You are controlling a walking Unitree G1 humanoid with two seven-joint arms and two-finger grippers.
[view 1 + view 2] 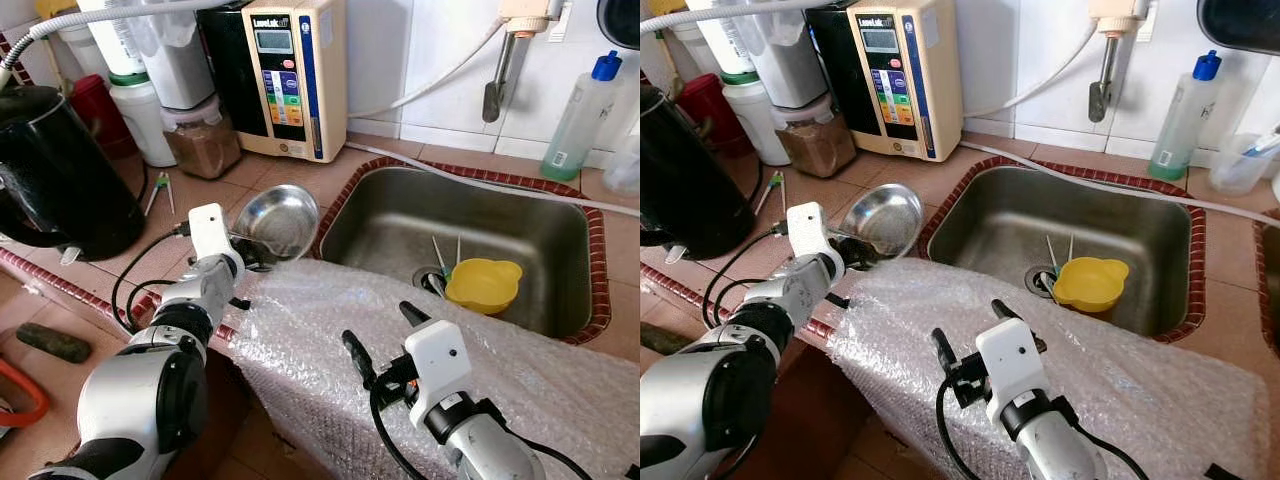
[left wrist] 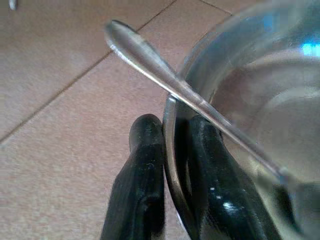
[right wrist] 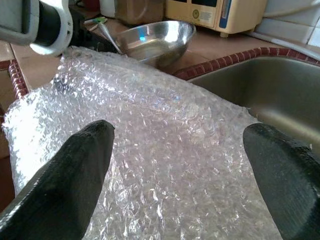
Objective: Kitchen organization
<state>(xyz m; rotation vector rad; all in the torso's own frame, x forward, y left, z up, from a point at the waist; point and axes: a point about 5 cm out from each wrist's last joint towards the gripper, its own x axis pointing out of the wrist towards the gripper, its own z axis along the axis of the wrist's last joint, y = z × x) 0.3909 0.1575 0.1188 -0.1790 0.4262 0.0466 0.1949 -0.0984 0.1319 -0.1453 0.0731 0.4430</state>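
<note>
A steel bowl sits tilted on the tiled counter just left of the sink. My left gripper is shut on its near rim; in the left wrist view one of the black fingers is outside the rim and the other inside. A metal spoon lies in the bowl with its handle over the rim. My right gripper is open, hovering over the bubble wrap draped on the counter's front edge. A yellow bowl sits in the sink near the drain.
A black kettle stands at the left. A water machine, jars and a blue-capped bottle line the back wall. A white hose runs behind the sink. Utensils lie by the drain.
</note>
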